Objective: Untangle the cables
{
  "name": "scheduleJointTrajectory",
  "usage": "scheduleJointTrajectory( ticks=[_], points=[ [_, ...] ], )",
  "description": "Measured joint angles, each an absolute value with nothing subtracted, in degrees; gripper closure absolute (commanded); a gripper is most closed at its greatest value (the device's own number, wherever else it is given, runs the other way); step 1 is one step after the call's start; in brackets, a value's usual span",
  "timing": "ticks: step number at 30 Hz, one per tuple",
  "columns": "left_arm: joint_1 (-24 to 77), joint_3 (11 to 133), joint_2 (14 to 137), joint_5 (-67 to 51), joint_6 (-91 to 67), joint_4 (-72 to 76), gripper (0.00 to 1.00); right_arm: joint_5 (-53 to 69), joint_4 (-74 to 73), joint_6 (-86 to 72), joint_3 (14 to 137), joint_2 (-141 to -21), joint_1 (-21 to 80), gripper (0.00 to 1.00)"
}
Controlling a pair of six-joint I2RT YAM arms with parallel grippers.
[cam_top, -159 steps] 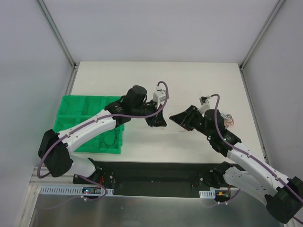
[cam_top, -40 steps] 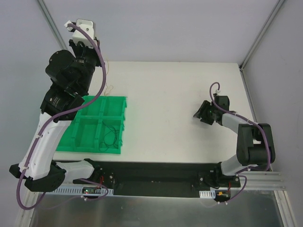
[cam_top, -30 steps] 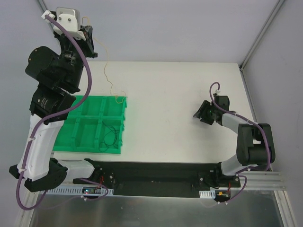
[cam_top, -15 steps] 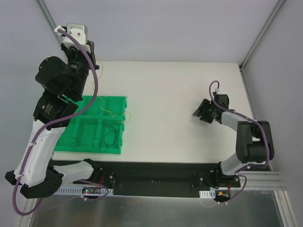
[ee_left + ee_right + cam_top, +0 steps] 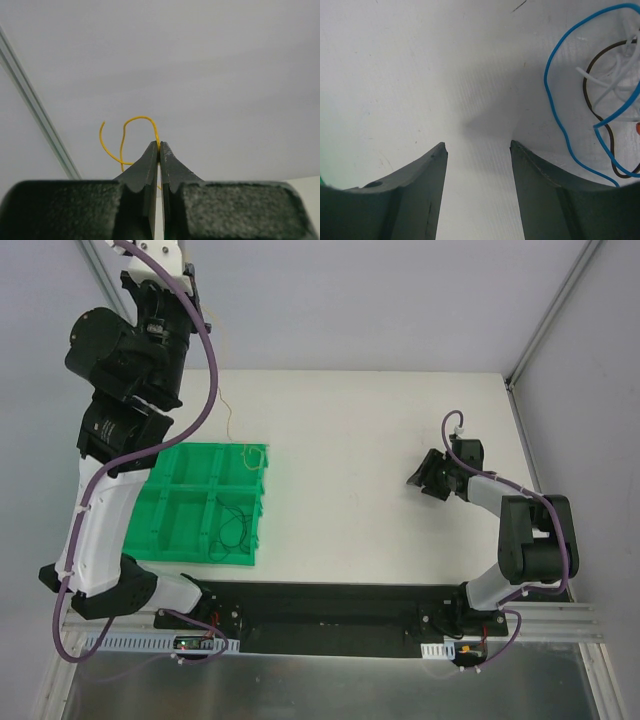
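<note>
High at far left: left jaws, clamped together on yellow cable (image 5: 139,117), pinched at tips, looped above, trailing down to far-right corner of green tray (image 5: 150,530) on desk (image 5: 360,430). In tray's near-right compartment: coiled dark cable (image 5: 236,528). Low over desk at right: right jaws, apart, gripping nothing. Just right of them, flat on desk: loose tangle of cables (image 5: 605,90), blue, brown, white.
</note>
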State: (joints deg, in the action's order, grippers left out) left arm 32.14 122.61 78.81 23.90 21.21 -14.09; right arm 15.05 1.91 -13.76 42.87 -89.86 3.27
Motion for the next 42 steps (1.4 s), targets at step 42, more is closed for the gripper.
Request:
scheduleJointTrajectory(
  ticks=[42],
  points=[
    [31.4, 103.7, 66.2, 26.2, 18.5, -11.8, 1.00, 16.1, 2.4, -14.1, 43.4, -90.7, 3.3, 0.43]
  ],
)
